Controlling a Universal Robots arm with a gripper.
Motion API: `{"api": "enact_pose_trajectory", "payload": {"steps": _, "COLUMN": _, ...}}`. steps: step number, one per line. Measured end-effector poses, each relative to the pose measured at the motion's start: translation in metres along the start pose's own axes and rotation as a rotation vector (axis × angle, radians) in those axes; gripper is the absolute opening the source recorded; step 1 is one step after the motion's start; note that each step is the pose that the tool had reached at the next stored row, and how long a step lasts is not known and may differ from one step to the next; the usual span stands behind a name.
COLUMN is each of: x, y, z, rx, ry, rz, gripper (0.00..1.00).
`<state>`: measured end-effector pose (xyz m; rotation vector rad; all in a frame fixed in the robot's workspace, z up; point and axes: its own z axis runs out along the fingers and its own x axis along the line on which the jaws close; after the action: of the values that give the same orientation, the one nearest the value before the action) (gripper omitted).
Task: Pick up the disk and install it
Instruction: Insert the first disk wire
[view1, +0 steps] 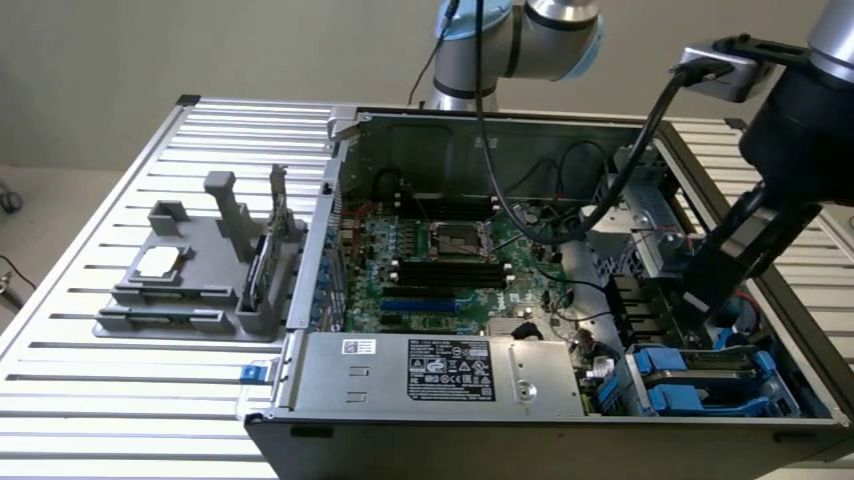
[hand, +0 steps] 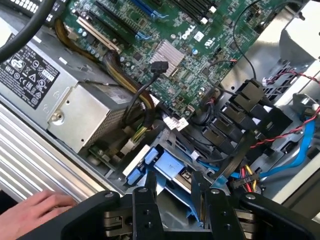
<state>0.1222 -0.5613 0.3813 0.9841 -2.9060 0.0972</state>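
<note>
An open computer case (view1: 534, 445) stands on a slatted metal tabletop (view1: 120, 420); the robot arm (view1: 801, 130) reaches down towards it on the exterior view's right. The pincer (view1: 694, 305) hangs above the case, over the drive bay in the near corner. There the disk (view1: 701, 385) lies, its blue carrier bracket showing on both sides of the grey metal. It sits just beside the large grey labelled power-supply box (view1: 454, 370), which runs along the case's near wall.

In the wrist view the pincer (hand: 173, 180) stands at a middling width; its two black fingers (hand: 145, 210) are apart with a plain gap between them. The disk (hand: 167, 167) shows in that gap and just past the tips; the fingers hold nothing that can be seen, and they are still clear of the carrier. Red, black and blue cables (hand: 280, 130) run close by the bay; the power-supply box (hand: 60, 95) and the green motherboard (hand: 150, 25) lie beyond it.

A person's hand (hand: 32, 212) rests on the tabletop just outside the case wall, beside the pincer's body. On the exterior view's left, well apart from the case, a grey fixture (view1: 200, 290) stands on the slats; a small flat silver-white chip (view1: 158, 262) lies on it. The motherboard (view1: 441, 260) fills the case's middle; a black cable (view1: 487, 130) hangs down over it.
</note>
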Motion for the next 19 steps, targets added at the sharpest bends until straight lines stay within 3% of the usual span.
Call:
{"api": "enact_pose_trajectory", "payload": {"steps": 4, "x": -0.0002, "y": -0.0001, "z": 0.0006, "rx": -0.0313, "ry": -0.0264, "rz": 0.029, "gripper": 0.41}}
{"api": "enact_pose_trajectory", "payload": {"steps": 7, "x": -0.0003, "y": 0.0000, "z": 0.0009, "rx": -0.0412, "ry": -0.0354, "rz": 0.056, "gripper": 0.41}}
{"api": "enact_pose_trajectory", "payload": {"steps": 12, "x": -0.0003, "y": 0.0000, "z": 0.0015, "rx": -0.0423, "ry": -0.0401, "rz": 0.111, "gripper": 0.41}}
{"api": "enact_pose_trajectory", "payload": {"steps": 19, "x": -0.0004, "y": 0.0002, "z": 0.0019, "rx": -0.0324, "ry": -0.0600, "rz": 0.182, "gripper": 0.41}}
